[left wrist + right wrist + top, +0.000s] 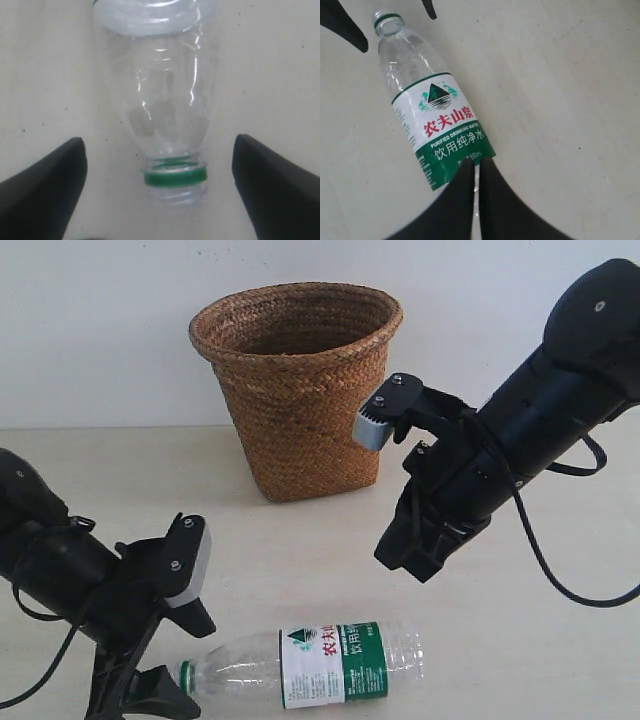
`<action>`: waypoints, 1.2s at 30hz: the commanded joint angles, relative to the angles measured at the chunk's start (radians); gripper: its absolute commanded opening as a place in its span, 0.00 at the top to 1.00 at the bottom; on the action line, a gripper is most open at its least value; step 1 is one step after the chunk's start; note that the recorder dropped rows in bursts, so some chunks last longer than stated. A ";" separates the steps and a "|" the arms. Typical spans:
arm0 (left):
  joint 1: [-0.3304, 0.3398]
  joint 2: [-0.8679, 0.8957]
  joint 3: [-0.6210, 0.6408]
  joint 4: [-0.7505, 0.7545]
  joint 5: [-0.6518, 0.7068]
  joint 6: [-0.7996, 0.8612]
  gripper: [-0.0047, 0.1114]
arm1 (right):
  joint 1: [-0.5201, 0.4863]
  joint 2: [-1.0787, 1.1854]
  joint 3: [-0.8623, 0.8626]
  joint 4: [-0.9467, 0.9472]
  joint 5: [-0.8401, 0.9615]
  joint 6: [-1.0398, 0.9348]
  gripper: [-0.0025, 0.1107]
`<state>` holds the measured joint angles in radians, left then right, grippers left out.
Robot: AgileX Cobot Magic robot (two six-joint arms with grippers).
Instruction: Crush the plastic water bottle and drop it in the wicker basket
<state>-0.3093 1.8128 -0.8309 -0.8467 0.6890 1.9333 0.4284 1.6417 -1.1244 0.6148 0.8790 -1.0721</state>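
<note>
The clear, ribbed plastic water bottle point(330, 660) with the green-and-white label lies on its side on the pale table point(540, 640). It is close to the near edge, with its neck toward the left edge. It keeps its full shape, so crushing is judged not yet begun. The brown woven wicker basket point(300, 430) stands upright toward the middle of the far edge, well apart from the bottle, mouth up to receive the drop.

The left gripper point(159, 141) sits low toward the near-left corner. Its jaws are spread wide on either side of the bottle's neck without touching it, and it holds nothing. This placement suits bracing the neck end. The right gripper point(475, 162) is held clear of the table and aimed at the labelled body. Its fingers are closed to a thin slit and empty, probably set to press rather than grasp.

The left wrist view cuts off the bottle's body, and the right gripper's fingers hide its base. Only a green neck ring is distinct; a cap cannot be confirmed. The basket's interior is mostly out of sight.
</note>
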 commanded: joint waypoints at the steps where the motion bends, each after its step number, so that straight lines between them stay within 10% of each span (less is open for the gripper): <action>1: -0.005 0.028 0.004 -0.015 -0.034 0.012 0.34 | 0.002 -0.002 -0.005 0.009 -0.001 -0.007 0.98; 12: -0.005 0.061 0.004 -0.004 -0.065 0.018 0.46 | 0.002 -0.002 -0.005 0.009 -0.014 -0.007 0.98; 21: -0.005 0.061 0.004 -0.002 -0.065 0.049 0.91 | 0.002 -0.002 -0.005 0.050 -0.024 -0.007 0.98; 36: -0.005 0.061 0.004 -0.002 -0.062 0.039 0.92 | 0.122 0.105 -0.005 0.215 -0.056 0.017 0.98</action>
<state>-0.3093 1.8736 -0.8309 -0.8449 0.6324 1.9756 0.5206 1.7197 -1.1247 0.8493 0.8582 -1.0618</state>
